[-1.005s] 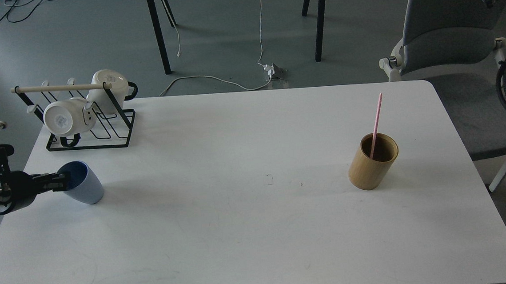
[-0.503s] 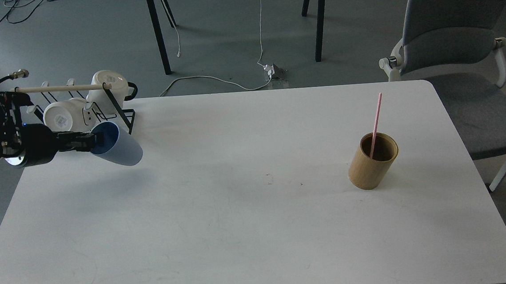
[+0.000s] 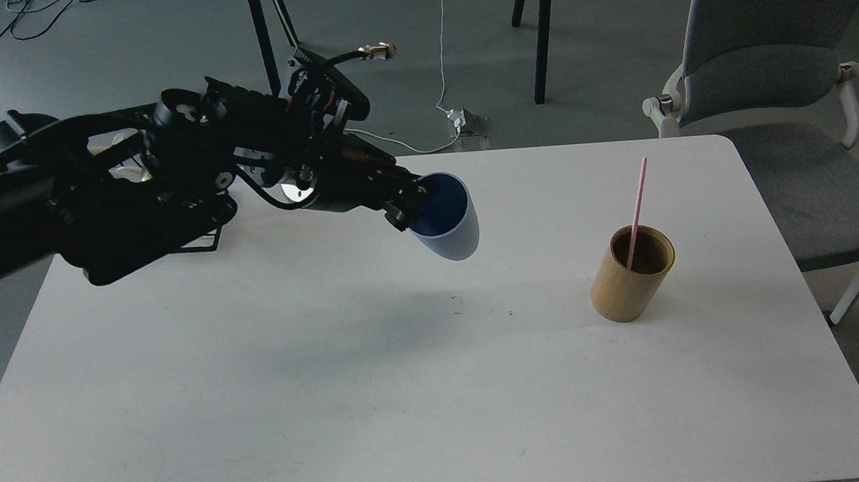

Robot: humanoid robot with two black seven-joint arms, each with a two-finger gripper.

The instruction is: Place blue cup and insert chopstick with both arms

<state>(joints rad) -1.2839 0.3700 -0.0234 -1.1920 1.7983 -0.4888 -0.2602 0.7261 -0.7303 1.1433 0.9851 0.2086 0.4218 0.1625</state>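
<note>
Nearest me the white table (image 3: 380,396) lies bare. Further out, the bamboo holder (image 3: 631,275) stands on the right with the pink chopstick (image 3: 636,207) leaning in it. My left gripper (image 3: 413,200) pinches the blue cup (image 3: 449,221) by its rim, one finger inside, holding it tilted above the table's middle. It looks light, rigid and smooth, so a rim grip could slip. My right gripper isn't in view.

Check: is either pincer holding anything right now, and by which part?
Left pincer holds the blue cup by its rim, clear of the table. Right pincer is out of view.
</note>
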